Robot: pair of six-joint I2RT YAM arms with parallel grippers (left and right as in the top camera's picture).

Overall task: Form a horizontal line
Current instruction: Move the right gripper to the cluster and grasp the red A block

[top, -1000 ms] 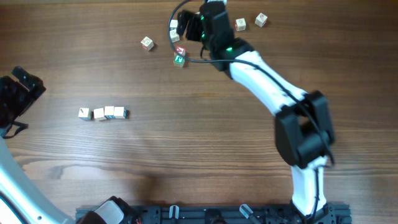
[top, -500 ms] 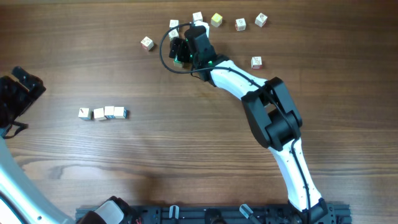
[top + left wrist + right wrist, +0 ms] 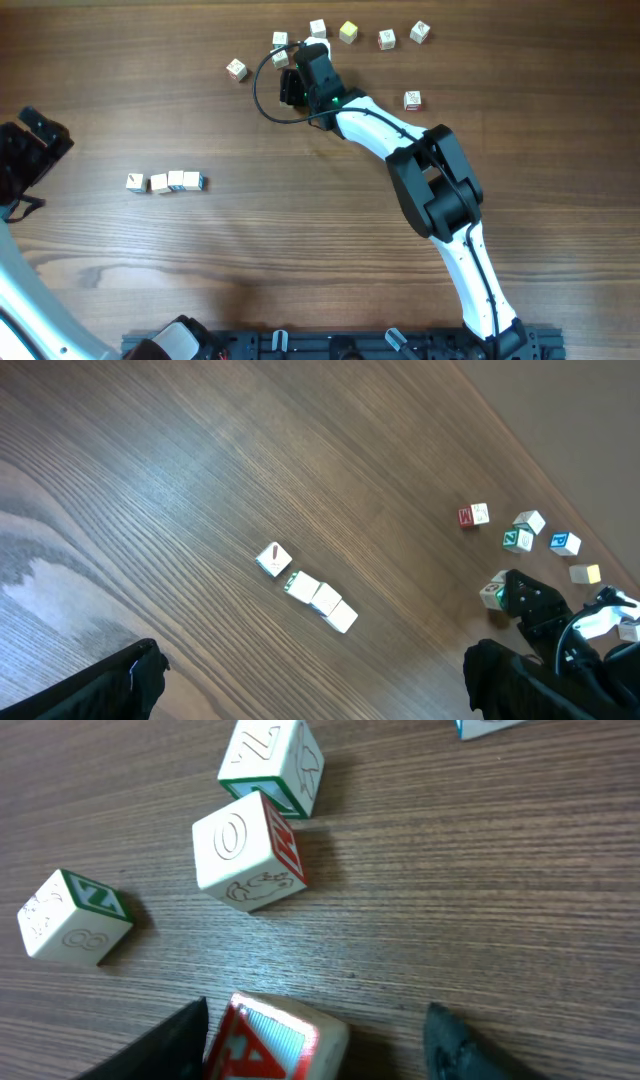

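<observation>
The horizontal line [image 3: 165,181] is a short bar of small whitish cubes on the left of the table. It also shows in the left wrist view [image 3: 308,588], its end cube bearing a dark mark. My right gripper [image 3: 293,85] is low over a cluster of loose cubes at the back. In the right wrist view it [image 3: 318,1012] is open, with a loose cube with a red "A" face [image 3: 275,1045] between its fingers, close against the left finger. My left gripper [image 3: 35,140] is open and empty at the far left, also shown in its wrist view [image 3: 320,690].
Loose cubes lie just ahead of the right fingers: an "O" cube [image 3: 250,850], a green "Z" cube [image 3: 272,765] and another green-faced cube [image 3: 72,915]. More single cubes sit along the back [image 3: 386,39], one at the left [image 3: 236,69] and a few at the right [image 3: 411,99].
My right arm has brought its gripper down over the red and green cubes, which it now hides from overhead. The line and left arm have not moved.
</observation>
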